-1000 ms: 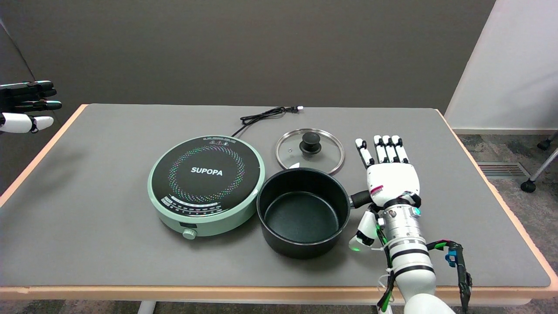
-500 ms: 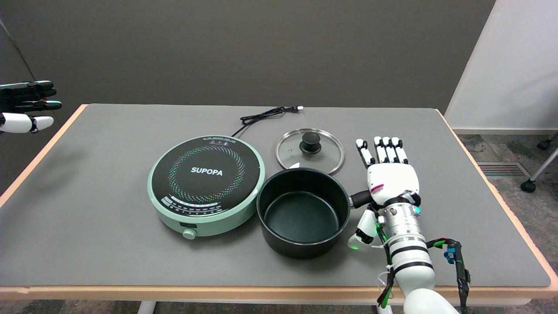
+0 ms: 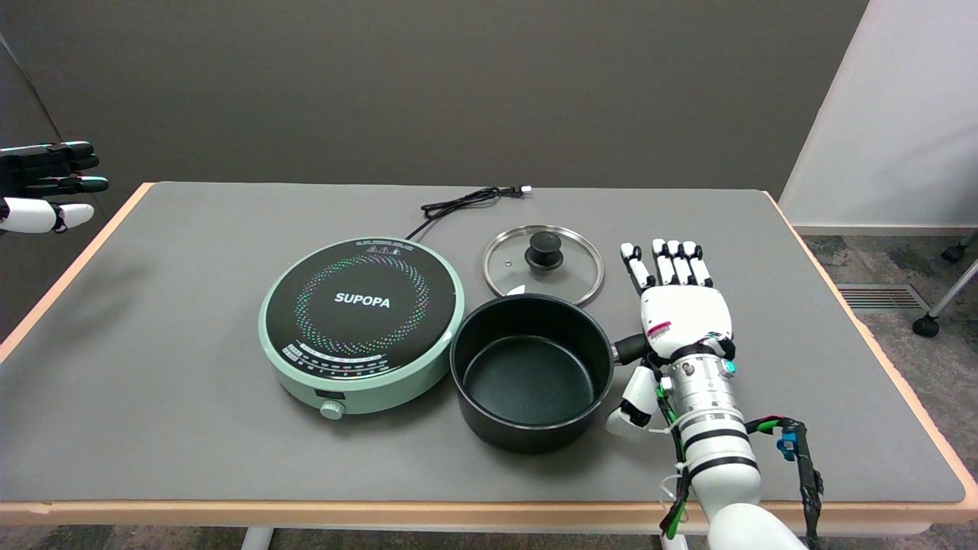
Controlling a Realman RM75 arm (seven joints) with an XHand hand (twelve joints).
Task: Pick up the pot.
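Note:
A black pot [image 3: 529, 372] stands open and without its lid on the grey table, its short black handle [image 3: 631, 348] pointing right. My right hand [image 3: 676, 309] lies flat over the outer end of that handle, back side up, fingers [image 3: 672, 263] stretched out away from me and spread. The thumb [image 3: 633, 397] hangs down to the near side of the handle, close to the pot's wall. Only the outer end of the handle is hidden under the palm. Nothing is gripped.
A mint-green SUPOPA induction cooker [image 3: 361, 322] sits touching the pot's left side. The glass lid [image 3: 543, 263] with a black knob lies just behind the pot. A black power cord [image 3: 466, 202] trails toward the back edge. The idle left hand [image 3: 42, 186] hovers at upper left.
My right hand has edged slightly left toward the pot, with the thumb moving closer to the pot's wall. The pot, lid and cooker have not moved.

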